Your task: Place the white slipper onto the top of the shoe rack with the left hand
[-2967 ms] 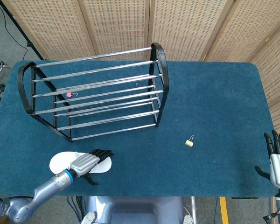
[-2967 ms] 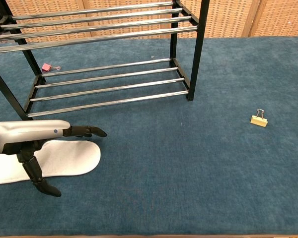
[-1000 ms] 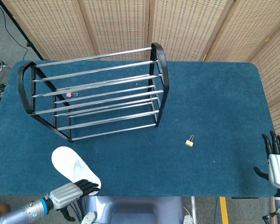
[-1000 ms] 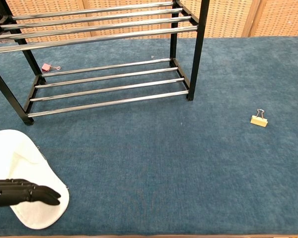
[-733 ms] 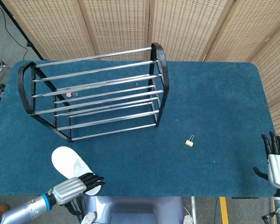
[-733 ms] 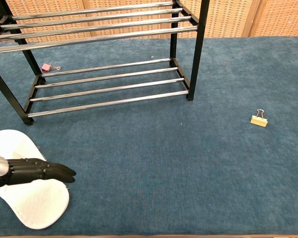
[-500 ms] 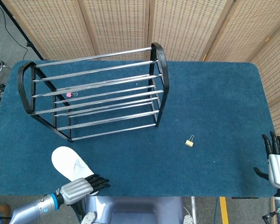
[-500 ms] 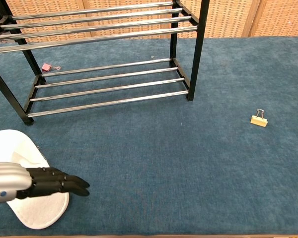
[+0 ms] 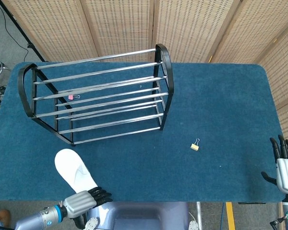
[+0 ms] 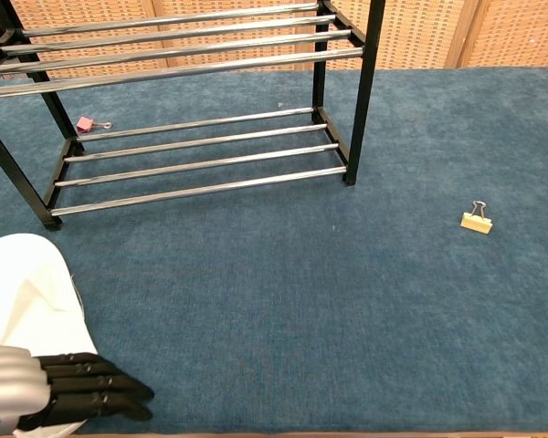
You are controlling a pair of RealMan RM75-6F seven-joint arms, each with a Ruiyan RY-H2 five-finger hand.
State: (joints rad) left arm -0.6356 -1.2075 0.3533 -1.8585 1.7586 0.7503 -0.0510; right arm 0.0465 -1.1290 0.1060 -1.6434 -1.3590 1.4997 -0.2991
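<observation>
The white slipper (image 9: 74,171) lies flat on the blue table in front of the black shoe rack (image 9: 101,58), its near end at the table's front edge. In the chest view the slipper (image 10: 23,292) fills the lower left corner, in front of the rack (image 10: 363,100). My left hand (image 9: 89,198) lies at that front edge with its straight fingers over the slipper's near end; the thumb is hidden, so I cannot tell whether it grips. The chest view shows this hand (image 10: 68,398) at the bottom edge. My right hand (image 9: 285,165) is open at the far right, off the table.
A small yellow binder clip (image 9: 195,146) lies on the cloth right of the rack, also seen as the clip (image 10: 476,221) in the chest view. A pink clip (image 9: 72,97) sits under the rack's shelves. Wicker screens stand behind the table.
My left hand dragged the slipper from beside the rack toward the front edge and turned it. Over the last half second the hand drew back to the slipper's near end.
</observation>
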